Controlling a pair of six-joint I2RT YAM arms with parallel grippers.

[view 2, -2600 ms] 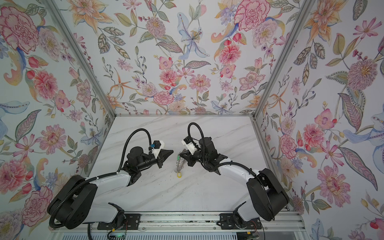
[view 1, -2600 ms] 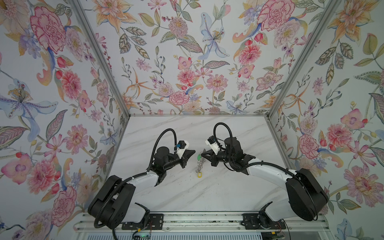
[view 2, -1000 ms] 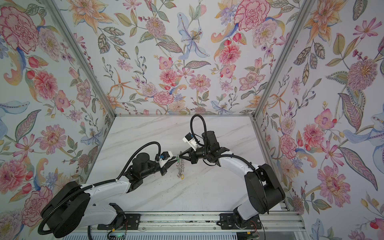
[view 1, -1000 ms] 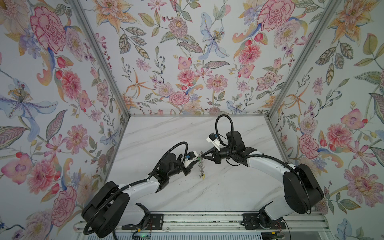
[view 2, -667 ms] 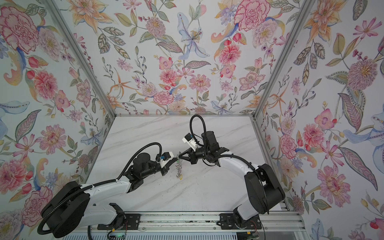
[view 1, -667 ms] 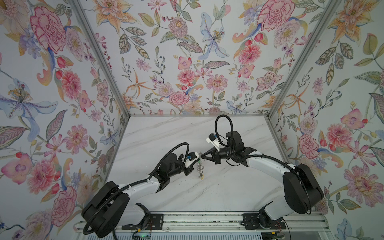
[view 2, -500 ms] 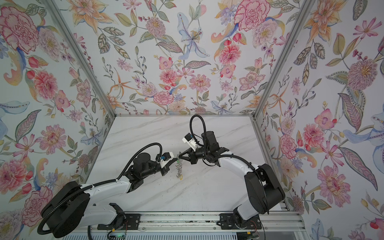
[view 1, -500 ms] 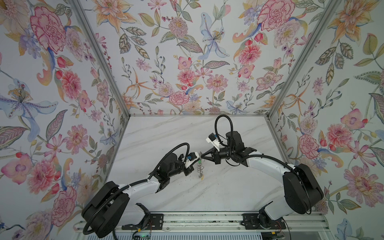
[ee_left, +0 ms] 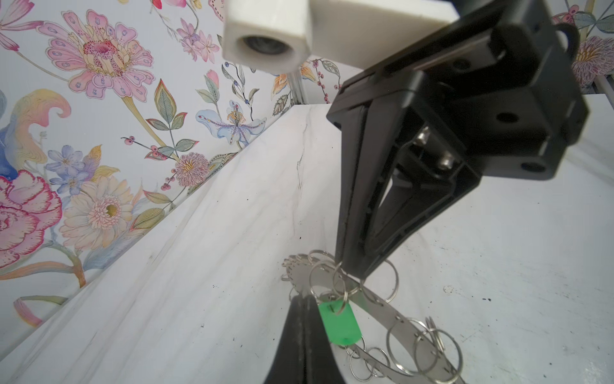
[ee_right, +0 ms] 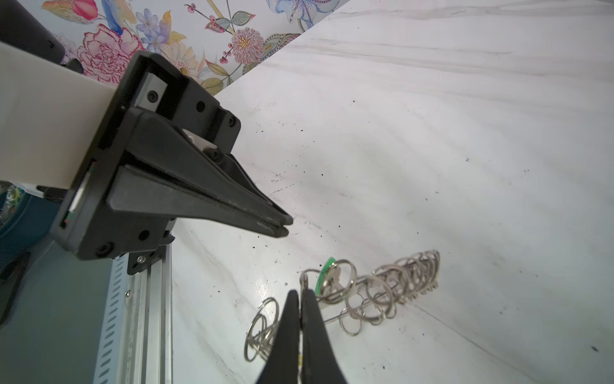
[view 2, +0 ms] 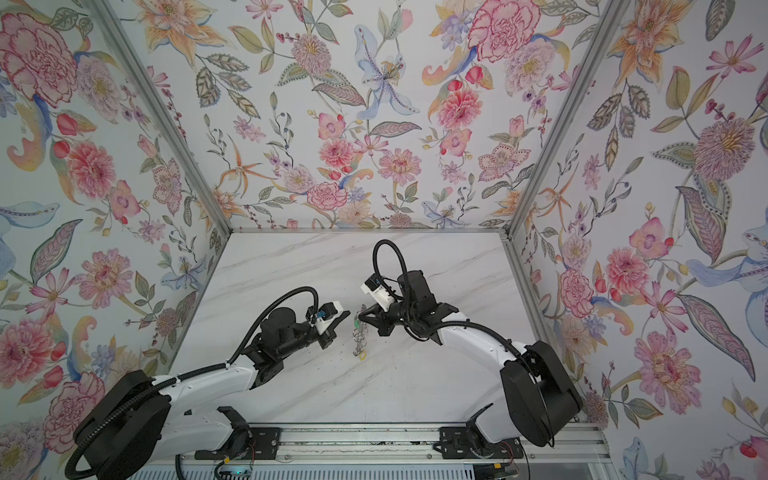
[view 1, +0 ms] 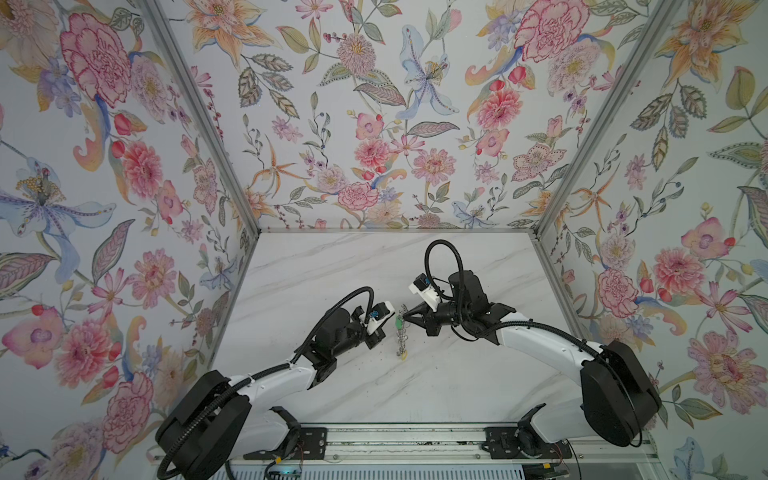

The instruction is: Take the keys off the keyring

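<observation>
Steadying the keyring upright over the table, our right claw pinches its rim; our left claw sits shut, seemingly empty, beside the green-tagged key, so we must reopen and regrip.

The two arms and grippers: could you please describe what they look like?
The left arm and right arm have white links with black joints and looping black ribbed cables. The left gripper and right gripper are black tapered wedges, each beside a white camera block.
</observation>
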